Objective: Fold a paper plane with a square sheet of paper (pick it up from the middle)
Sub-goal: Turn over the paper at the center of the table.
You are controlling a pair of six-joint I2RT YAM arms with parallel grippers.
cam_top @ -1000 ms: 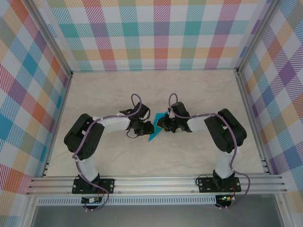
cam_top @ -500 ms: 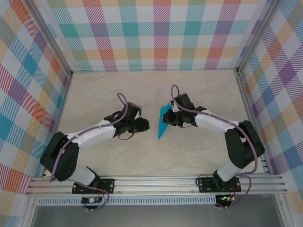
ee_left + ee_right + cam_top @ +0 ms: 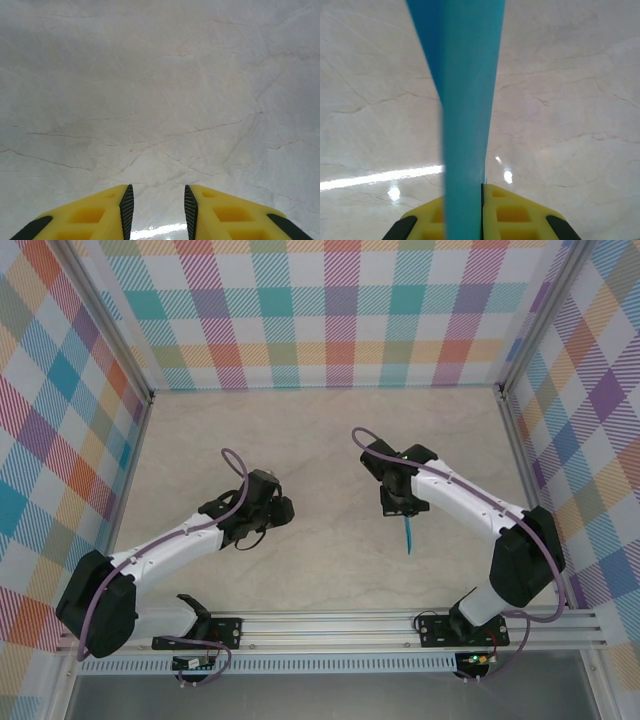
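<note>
Arms have pulled apart. The left gripper [image 3: 283,508] has let go and backed left, jaws part-way open with nothing between them. The right gripper [image 3: 402,508] alone pinches the paper plane [image 3: 408,538], edge-on, nose toward the near edge, right of centre over the table [image 3: 330,440]. Folding looks done. Nothing blocks a set-down.

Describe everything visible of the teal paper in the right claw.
The paper plane is plain, smooth teal-blue paper, folded slim; from above it shows as a narrow sliver ending in a point toward the arm bases. The right claw is shut on its other end. It seems held clear of the pale marbled table.
</note>
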